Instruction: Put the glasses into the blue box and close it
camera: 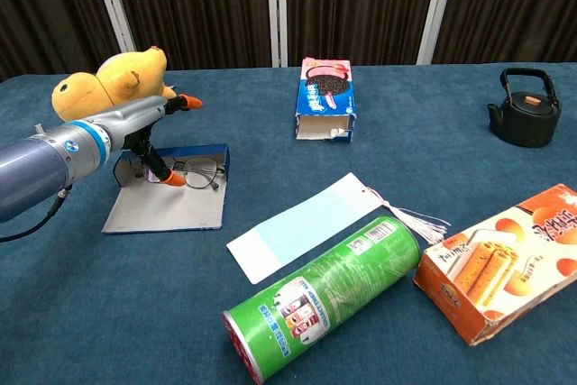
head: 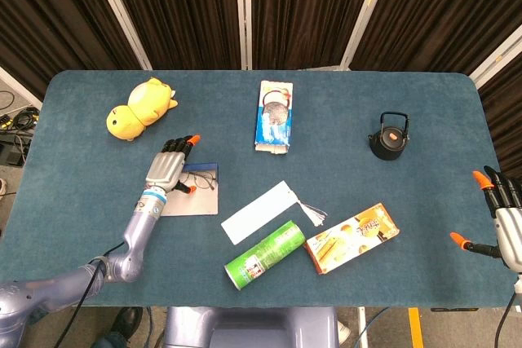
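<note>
The blue box [head: 189,202] [camera: 162,210] lies open on the left of the table, its low wall at the back. The thin-framed glasses [head: 203,179] [camera: 201,171] lie inside, close to that wall. My left hand [head: 168,167] [camera: 135,125] hovers over the box's back left part with its fingers stretched out. Its thumb points down beside the left lens, and I cannot tell whether it touches. It holds nothing. My right hand [head: 502,211] is at the table's right edge, fingers spread and empty, seen only in the head view.
A yellow plush duck [head: 140,107] [camera: 108,78] sits behind the box. A cookie box [head: 275,116] [camera: 326,96] and a black teapot [head: 389,136] [camera: 526,107] stand further back. A pale paper strip [head: 257,212] [camera: 306,227], a green can [head: 265,254] [camera: 325,299] and an orange snack box [head: 352,238] [camera: 505,259] lie in front.
</note>
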`<move>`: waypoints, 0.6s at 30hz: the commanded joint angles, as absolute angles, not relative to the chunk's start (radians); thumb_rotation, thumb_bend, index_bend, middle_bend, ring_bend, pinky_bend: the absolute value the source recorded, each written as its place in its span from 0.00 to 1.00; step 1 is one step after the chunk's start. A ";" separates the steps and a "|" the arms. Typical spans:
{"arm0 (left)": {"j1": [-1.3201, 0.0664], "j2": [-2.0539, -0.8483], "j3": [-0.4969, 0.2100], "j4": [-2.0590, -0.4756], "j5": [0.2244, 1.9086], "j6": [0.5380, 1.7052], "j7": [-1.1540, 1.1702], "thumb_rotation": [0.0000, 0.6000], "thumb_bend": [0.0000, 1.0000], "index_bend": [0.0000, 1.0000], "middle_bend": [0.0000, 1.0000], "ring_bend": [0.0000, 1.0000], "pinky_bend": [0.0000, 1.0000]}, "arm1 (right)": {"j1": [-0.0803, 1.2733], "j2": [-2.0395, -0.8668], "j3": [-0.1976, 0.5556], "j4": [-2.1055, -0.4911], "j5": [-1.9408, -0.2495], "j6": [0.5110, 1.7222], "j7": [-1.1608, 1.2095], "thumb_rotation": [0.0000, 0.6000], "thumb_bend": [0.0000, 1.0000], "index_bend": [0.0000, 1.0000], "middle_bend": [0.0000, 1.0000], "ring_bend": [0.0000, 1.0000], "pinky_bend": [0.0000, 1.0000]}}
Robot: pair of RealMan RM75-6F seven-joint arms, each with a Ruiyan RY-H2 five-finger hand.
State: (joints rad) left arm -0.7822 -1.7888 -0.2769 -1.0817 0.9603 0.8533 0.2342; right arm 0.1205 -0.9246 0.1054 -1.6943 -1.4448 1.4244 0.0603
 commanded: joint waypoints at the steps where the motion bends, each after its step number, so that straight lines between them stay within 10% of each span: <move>1: -0.791 -1.801 -0.273 -1.081 0.958 0.849 0.248 1.00 0.11 0.00 0.00 0.00 0.00 | 0.120 -0.924 0.106 -1.694 -1.444 1.425 0.061 1.00 0.00 0.00 0.00 0.00 0.00; 18: -0.856 -1.891 -0.316 -0.964 0.906 0.821 0.280 1.00 0.11 0.00 0.00 0.00 0.00 | 0.121 -0.926 0.109 -1.681 -1.429 1.416 0.070 1.00 0.00 0.00 0.00 0.00 0.00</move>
State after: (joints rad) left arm -0.8558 -1.8913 -0.3154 -0.9649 0.9065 0.8212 0.2801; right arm 0.1206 -0.9256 0.1085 -1.6811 -1.4286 1.4159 0.0698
